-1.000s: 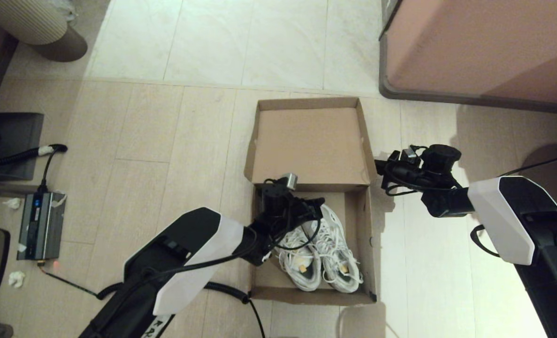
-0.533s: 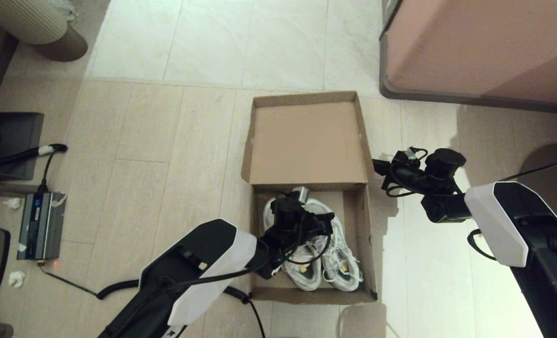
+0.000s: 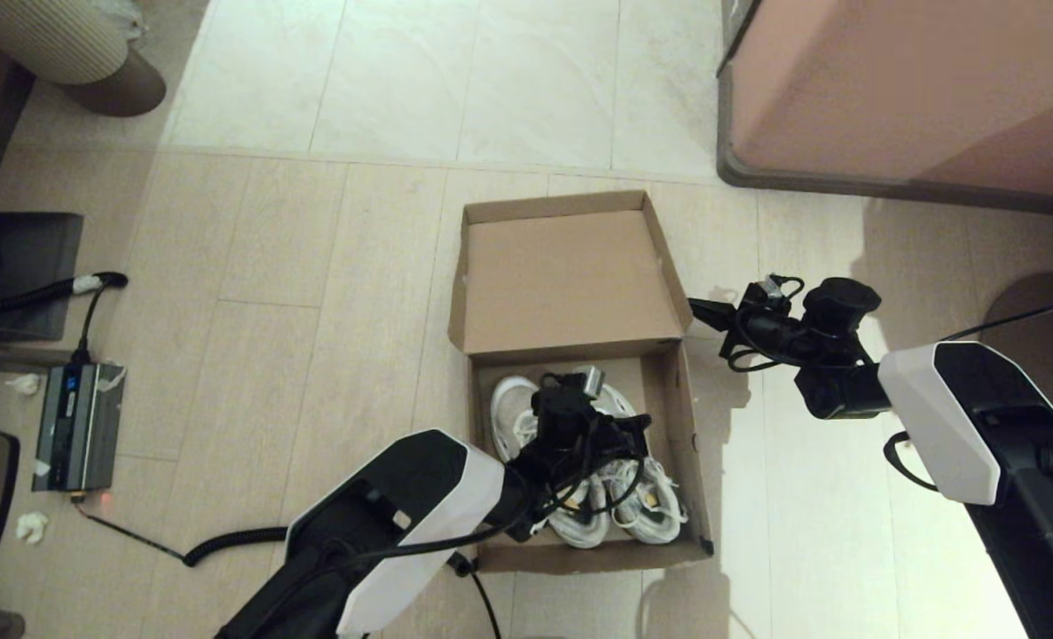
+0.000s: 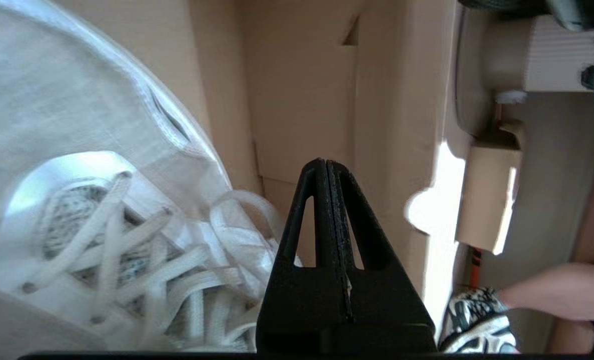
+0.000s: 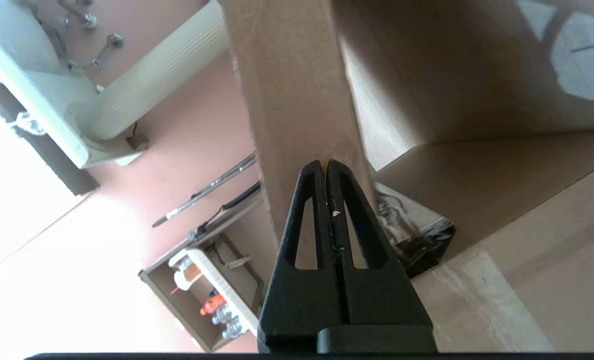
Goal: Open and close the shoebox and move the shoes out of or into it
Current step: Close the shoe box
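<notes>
Shoes point(image 3: 597, 493) half hidden under clenched left end effector point(image 4: 327, 165); right end effector point(image 5: 325, 165) clenched beside shoebox point(image 3: 570, 275) lid.

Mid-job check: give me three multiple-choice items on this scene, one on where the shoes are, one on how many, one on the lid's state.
1. Where are the shoes?
A. On the floor beside the shoebox
B. Inside the shoebox
C. On the cabinet

2. How many shoes lie in the box?
A. One
B. Two
C. Four

3. What state is the lid in?
A. Folded back, open
B. Shut flat
C. Torn off, lying apart

Answers:
1 B: the head view shows the white pair within the box walls, under the left gripper.
2 B: two sneakers lie side by side.
3 A: the lid's inside faces up behind the box, with the right gripper at its side edge.
</notes>
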Tool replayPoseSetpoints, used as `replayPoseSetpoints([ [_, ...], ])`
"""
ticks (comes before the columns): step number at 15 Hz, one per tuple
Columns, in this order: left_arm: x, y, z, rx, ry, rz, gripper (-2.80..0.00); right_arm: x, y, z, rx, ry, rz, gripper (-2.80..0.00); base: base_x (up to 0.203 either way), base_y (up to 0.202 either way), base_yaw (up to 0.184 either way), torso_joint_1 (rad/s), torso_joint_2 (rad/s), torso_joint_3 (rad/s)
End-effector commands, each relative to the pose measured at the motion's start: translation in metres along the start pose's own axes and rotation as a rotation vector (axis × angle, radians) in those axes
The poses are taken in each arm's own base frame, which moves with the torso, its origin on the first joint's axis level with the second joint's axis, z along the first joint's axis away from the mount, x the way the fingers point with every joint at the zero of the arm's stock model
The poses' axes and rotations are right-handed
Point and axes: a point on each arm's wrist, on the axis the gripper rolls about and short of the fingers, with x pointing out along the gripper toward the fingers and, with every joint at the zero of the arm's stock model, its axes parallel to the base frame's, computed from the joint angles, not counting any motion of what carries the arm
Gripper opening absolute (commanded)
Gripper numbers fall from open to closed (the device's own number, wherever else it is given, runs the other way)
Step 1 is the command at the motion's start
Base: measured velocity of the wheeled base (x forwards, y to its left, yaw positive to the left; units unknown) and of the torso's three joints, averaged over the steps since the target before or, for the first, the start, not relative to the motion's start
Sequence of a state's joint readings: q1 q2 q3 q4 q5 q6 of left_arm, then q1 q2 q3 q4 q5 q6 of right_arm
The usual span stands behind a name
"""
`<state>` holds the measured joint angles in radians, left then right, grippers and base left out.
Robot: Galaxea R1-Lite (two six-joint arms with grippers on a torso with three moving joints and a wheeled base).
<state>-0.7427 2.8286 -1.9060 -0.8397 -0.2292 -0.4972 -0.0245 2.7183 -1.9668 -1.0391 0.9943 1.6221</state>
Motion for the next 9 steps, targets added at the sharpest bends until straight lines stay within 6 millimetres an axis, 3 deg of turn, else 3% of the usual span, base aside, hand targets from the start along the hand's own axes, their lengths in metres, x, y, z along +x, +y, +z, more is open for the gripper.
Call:
replayPoseSetpoints([
  [1, 0.002, -0.013, 0.001, 0.0, 0.003, -0.013, -2.8, -0.002, -0.003, 0.001, 0.01, -0.004, -0.003, -2.8, 0.0, 0.0, 0.0, 0.0, 0.0, 0.0],
  [4, 0.006, -0.034, -0.012, 0.006, 0.048, 0.007, -2.8, -0.008, -0.004, 0.005, -0.025, -0.038, -0.007, -2.8, 0.0, 0.0, 0.0, 0.0, 0.0, 0.0],
  [7, 0.01, -0.047, -0.034, 0.077, 0.096, 0.012, -2.8, -0.009, -0.012, 0.006, -0.135, -0.094, -0.045, -2.8, 0.0, 0.0, 0.0, 0.0, 0.0, 0.0],
  [9, 0.01, -0.057, -0.038, 0.082, 0.115, 0.018, -2.8, -0.011, -0.02, 0.008, -0.242, -0.137, -0.123, -2.8, 0.0, 0.0, 0.0, 0.0, 0.0, 0.0],
])
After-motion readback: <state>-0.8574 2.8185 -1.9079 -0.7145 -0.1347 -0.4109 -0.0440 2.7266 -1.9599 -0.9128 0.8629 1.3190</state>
